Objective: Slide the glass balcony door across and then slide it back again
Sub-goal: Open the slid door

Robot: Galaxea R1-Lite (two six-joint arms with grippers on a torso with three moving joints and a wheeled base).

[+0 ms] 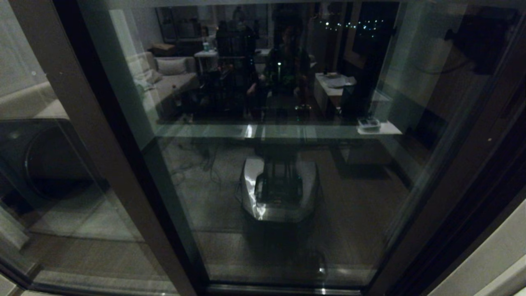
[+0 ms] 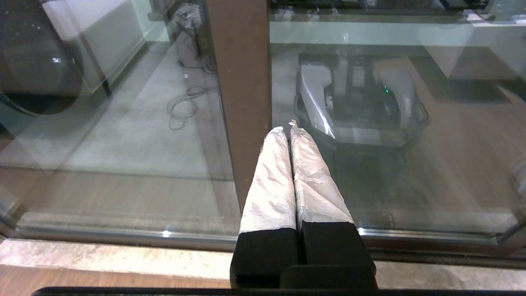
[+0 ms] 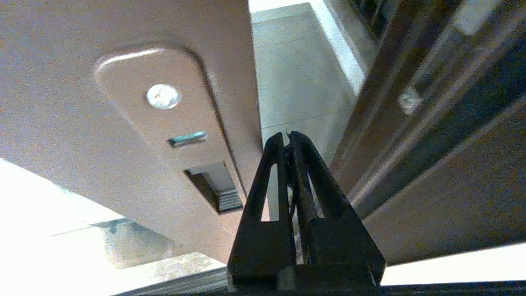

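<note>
support: floor (image 2: 123, 139) | surface: pale tiles beyond glass | on it: loose cable loop (image 2: 183, 107)

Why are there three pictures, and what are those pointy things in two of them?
A robot with two arms took them. One camera sits on its head and looks at a big glass balcony door; the shiny shape in the glass is the robot's own reflection. The other two cameras ride on its wrists. The white pointy thing is the left claw, pinched shut near a brown post. The black one is the right claw, also shut, beside the door's brown edge with a screw. Neither claw holds anything.
</note>
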